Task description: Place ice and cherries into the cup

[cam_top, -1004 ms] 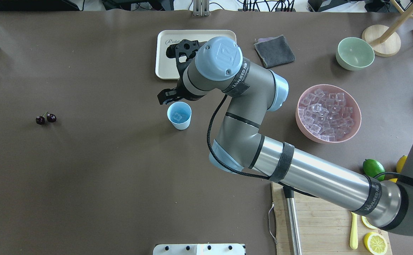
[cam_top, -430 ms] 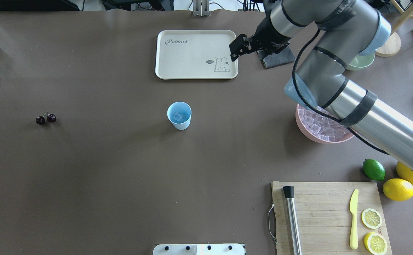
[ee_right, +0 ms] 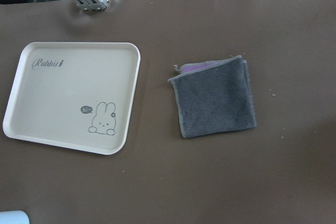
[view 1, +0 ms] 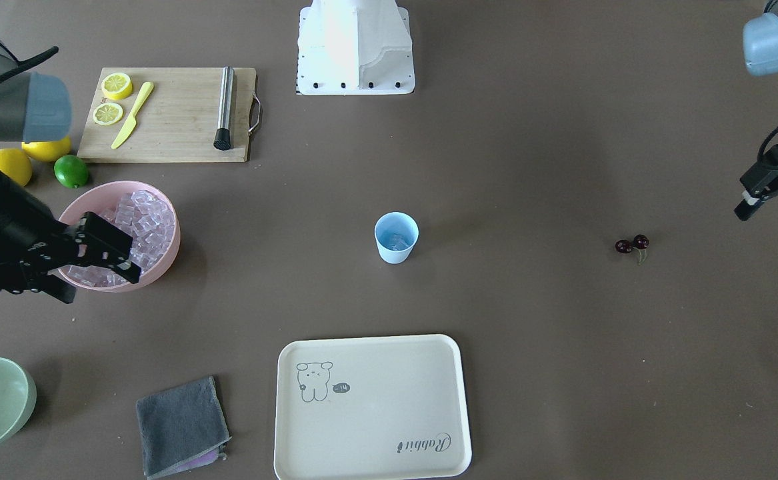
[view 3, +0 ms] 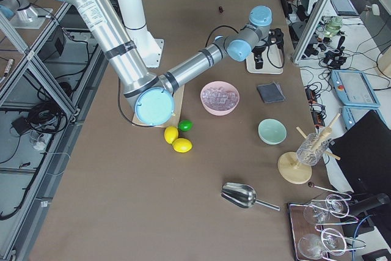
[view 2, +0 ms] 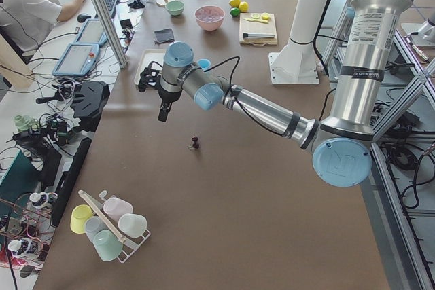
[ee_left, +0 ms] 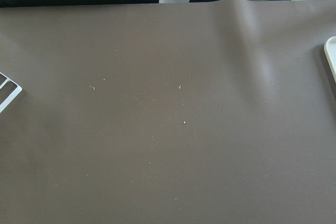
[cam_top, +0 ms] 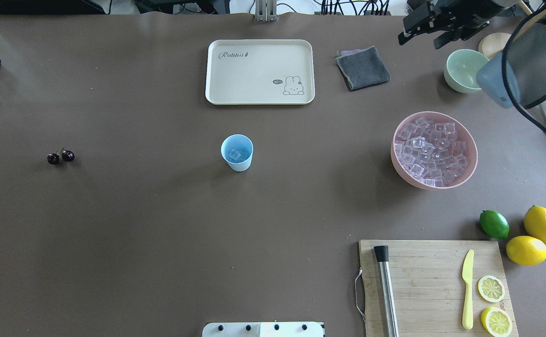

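Note:
The light-blue cup (cam_top: pixel 236 153) stands mid-table with ice cubes (cam_top: pixel 234 153) in it; it also shows in the front view (view 1: pixel 396 238). More ice (cam_top: pixel 431 150) fills the pink bowl (cam_top: pixel 473 154). The cherries (cam_top: pixel 60 157) lie on the table far left, also seen in the front view (view 1: pixel 632 245). My right gripper (cam_top: pixel 418 43) is open and empty, high at the back right, beyond the pink bowl. My left gripper (view 1: pixel 775 217) is open and empty, near the table's left end, apart from the cherries.
A cream tray (cam_top: pixel 259 70) and a grey cloth (cam_top: pixel 362 68) lie at the back. A pale green bowl (cam_top: pixel 469 70) stands back right. A cutting board (cam_top: pixel 422 281) with a knife, lemon slices and a metal tube, a lime (cam_top: pixel 494 223) and lemons (cam_top: pixel 542 223) sit front right.
My right arm has swung from beside the cup to the back right, past the tray and cloth. My left gripper has come into the overhead view's left edge. The cup and cherries have not moved.

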`<state>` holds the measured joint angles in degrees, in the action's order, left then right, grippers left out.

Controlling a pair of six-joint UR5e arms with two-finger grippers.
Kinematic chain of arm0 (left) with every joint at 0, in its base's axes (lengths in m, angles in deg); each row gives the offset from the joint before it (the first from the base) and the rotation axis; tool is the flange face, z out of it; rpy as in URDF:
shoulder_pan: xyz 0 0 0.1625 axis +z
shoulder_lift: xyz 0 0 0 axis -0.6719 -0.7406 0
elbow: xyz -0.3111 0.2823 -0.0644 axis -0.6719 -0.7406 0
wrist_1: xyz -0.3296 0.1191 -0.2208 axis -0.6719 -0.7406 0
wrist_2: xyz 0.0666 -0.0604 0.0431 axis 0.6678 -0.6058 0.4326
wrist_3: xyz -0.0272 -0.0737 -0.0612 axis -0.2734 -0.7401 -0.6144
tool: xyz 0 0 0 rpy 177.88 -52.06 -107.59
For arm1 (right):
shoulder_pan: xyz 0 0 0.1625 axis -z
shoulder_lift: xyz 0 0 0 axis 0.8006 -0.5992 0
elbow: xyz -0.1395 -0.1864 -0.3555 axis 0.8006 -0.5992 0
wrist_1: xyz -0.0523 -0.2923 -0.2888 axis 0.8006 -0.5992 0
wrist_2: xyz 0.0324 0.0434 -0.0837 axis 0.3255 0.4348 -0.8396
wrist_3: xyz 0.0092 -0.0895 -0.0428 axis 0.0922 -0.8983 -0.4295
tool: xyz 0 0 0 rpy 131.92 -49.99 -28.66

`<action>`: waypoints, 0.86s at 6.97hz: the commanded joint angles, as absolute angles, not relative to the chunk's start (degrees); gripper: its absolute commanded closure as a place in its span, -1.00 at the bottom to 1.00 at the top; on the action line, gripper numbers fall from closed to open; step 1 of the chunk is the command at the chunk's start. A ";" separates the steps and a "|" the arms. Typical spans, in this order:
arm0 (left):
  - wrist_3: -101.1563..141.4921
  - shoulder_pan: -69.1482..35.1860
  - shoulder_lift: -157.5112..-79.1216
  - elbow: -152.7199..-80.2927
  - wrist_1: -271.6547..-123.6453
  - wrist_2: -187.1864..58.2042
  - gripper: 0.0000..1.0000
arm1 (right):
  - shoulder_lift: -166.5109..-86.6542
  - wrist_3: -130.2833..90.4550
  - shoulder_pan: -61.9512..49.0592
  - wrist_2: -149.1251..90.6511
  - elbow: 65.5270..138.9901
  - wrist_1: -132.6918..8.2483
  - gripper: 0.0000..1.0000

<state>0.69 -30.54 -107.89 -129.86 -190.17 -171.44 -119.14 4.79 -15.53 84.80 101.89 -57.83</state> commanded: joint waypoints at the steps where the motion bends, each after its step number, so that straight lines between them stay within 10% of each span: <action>1: 1.40 -27.66 -107.60 -127.59 -191.05 -170.58 -0.95 | -125.75 -6.68 -22.82 86.52 102.16 -58.68 -1.00; 6: 5.97 -23.28 -105.93 -120.64 -198.97 -170.58 -0.95 | -137.10 -19.98 -26.18 83.46 105.14 -58.86 -1.00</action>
<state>4.52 -25.25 -106.13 -121.12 -198.44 -170.55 -134.97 -19.01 -26.30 85.03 103.78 -58.87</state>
